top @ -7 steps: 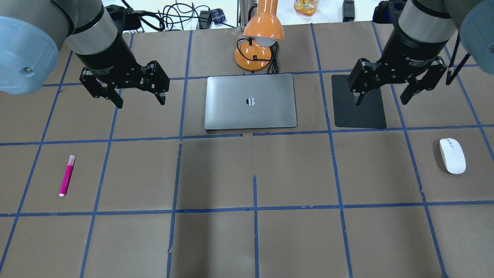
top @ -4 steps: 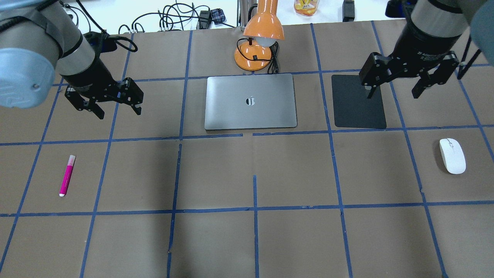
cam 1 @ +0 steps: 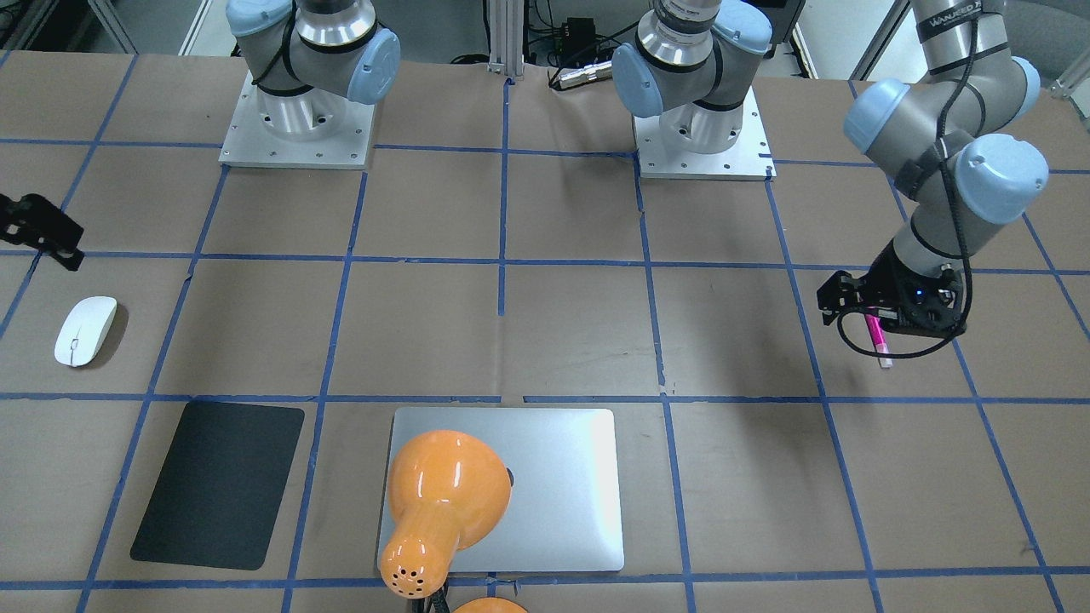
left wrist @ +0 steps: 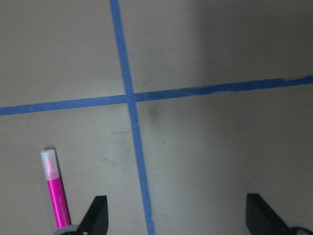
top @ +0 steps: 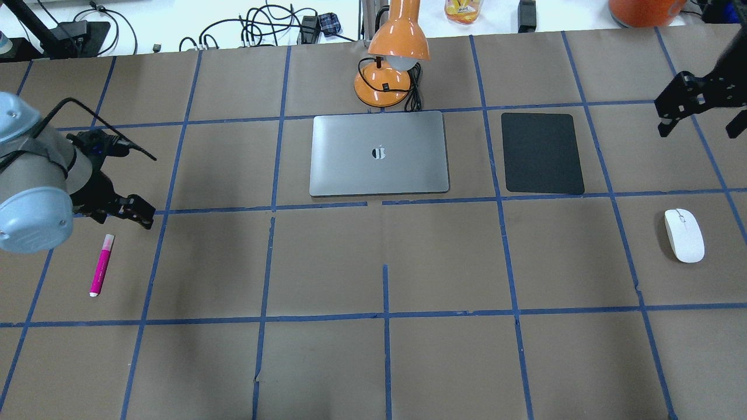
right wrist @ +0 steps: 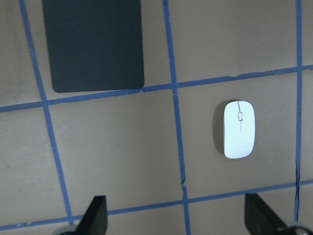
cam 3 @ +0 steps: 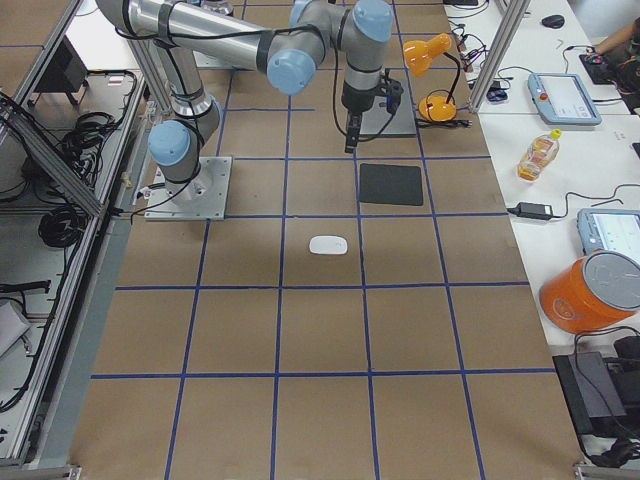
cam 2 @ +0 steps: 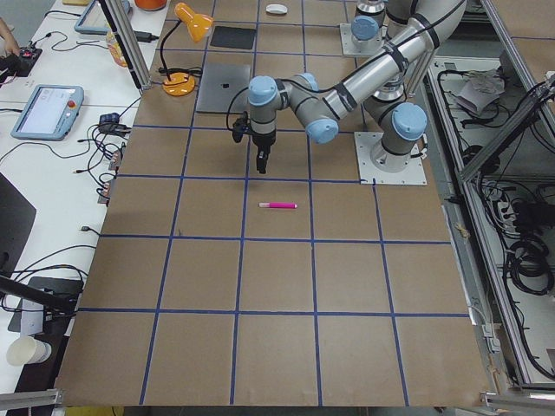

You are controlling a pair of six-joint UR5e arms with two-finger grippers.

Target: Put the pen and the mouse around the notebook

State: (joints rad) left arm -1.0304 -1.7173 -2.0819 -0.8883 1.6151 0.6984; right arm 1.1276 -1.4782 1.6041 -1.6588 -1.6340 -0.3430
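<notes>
Your table [top: 443, 262] is covered in brown paper and marked into squares with blue tape. White benches along its far edge carry loose cables [top: 262, 26], and the right side view also shows an orange bucket [cam 3: 592, 290] there. The notebook [top: 379, 153] lies closed and flat at the far middle, with an orange lamp [top: 391, 64] just behind it and a black mat [top: 543, 153] beside it on the robot's right. The pen [top: 101, 265] lies flat well to the robot's left, well apart from the notebook. The mouse [top: 684, 235] sits well to the right, nearer the robot than the mat. The left gripper [left wrist: 178, 218] hangs above the table by the pen's pale end, jaws apart and empty. The right gripper [right wrist: 178, 218] is raised, jaws apart and empty, with the mouse and mat below it. Note the limits. Overhead, the left wrist joint hides most of that gripper and the frame edge clips the right one. From the front, the lamp shade covers part of the notebook, the left gripper hides one end of the pen, and only a black fragment of the right gripper shows at the edge.
</notes>
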